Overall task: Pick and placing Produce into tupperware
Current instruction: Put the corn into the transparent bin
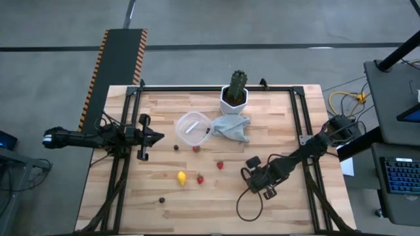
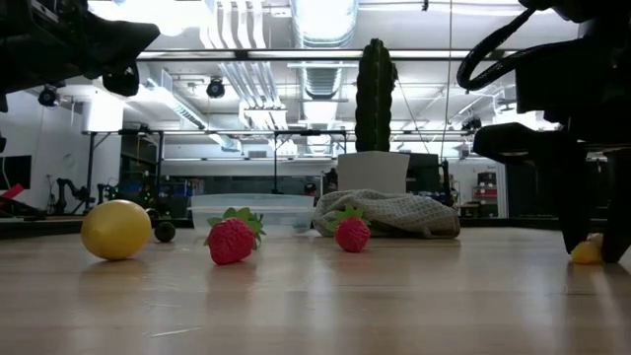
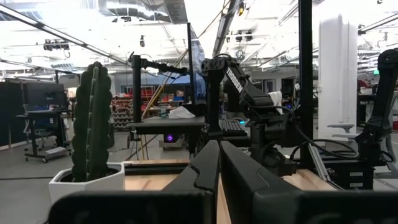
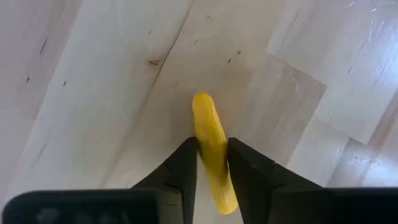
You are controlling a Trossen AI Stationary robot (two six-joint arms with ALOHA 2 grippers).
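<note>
The clear round tupperware (image 1: 192, 128) stands near the table's middle, beside the blue-grey cloth (image 1: 233, 128). The loose produce lies on the wood: a yellow lemon (image 1: 181, 177), red strawberries (image 1: 195, 149) (image 1: 220, 164) (image 1: 200, 178) and two dark round pieces (image 1: 176, 147) (image 1: 161, 200). My right gripper (image 4: 212, 163) is low over the table's right near part, shut on a long yellow piece (image 4: 210, 134). My left gripper (image 1: 157, 136) hovers shut at the table's left side, holding nothing. My right gripper pinches the long yellow piece between its two fingers (image 4: 184, 163), about halfway along its length (image 4: 211, 152). The fingers come from above, pointing down, one on each long side. The piece lies on the table (image 2: 587, 252).
The green cactus in its white pot (image 1: 235, 95) stands at the far edge behind the cloth. A black metal frame (image 1: 298, 124) runs along the table's sides. Bare wood lies between the right gripper and the tupperware, apart from the strawberry (image 2: 352, 233).
</note>
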